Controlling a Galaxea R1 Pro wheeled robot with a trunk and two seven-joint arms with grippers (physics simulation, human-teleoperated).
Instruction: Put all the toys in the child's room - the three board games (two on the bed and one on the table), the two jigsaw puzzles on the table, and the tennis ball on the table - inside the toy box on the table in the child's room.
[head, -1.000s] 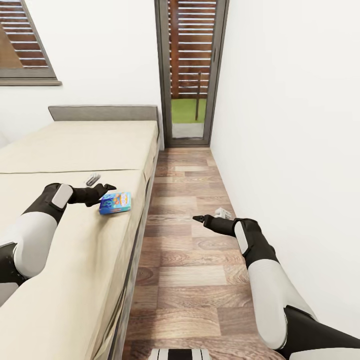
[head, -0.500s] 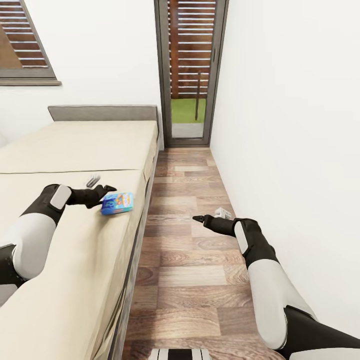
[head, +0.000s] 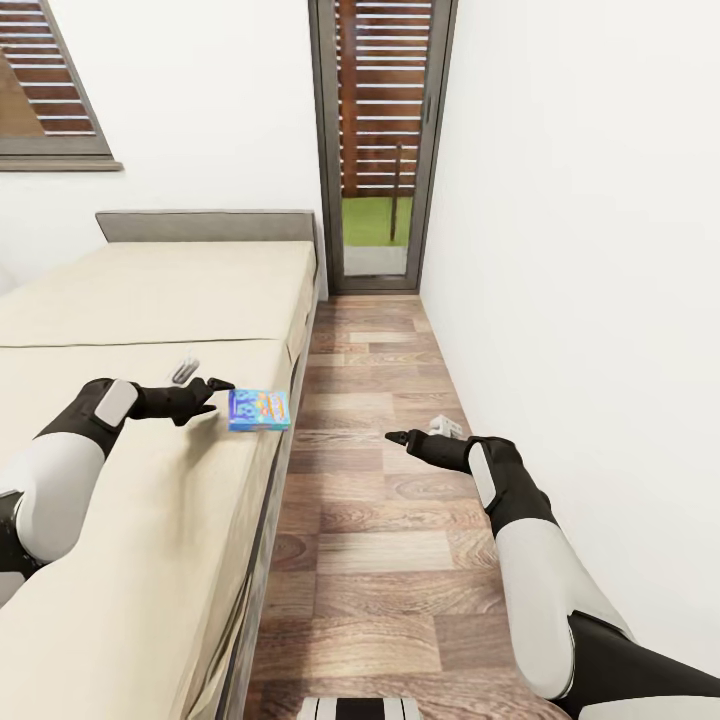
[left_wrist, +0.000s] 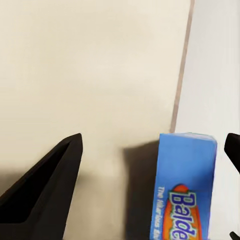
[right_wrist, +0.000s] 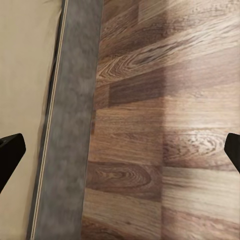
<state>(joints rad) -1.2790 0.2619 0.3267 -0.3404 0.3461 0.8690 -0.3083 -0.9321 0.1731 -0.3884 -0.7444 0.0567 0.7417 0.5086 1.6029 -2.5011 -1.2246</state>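
Head view puts your left gripper (head: 205, 392) spread wide just beside the blue board game (head: 259, 409) at the bed (head: 150, 300) edge (near tipping off), so close on it next, while your right gripper (head: 412, 434) hangs open, empty.

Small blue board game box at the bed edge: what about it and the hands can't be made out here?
- Small blue board game box: in the left wrist view its printed title is cut off by the picture's edge.
- Left hand: head view is too small to show whether it touches the box; open fingers are cut off in the wrist view.
- Right hand: fingertips are cut by the wrist view's edges.
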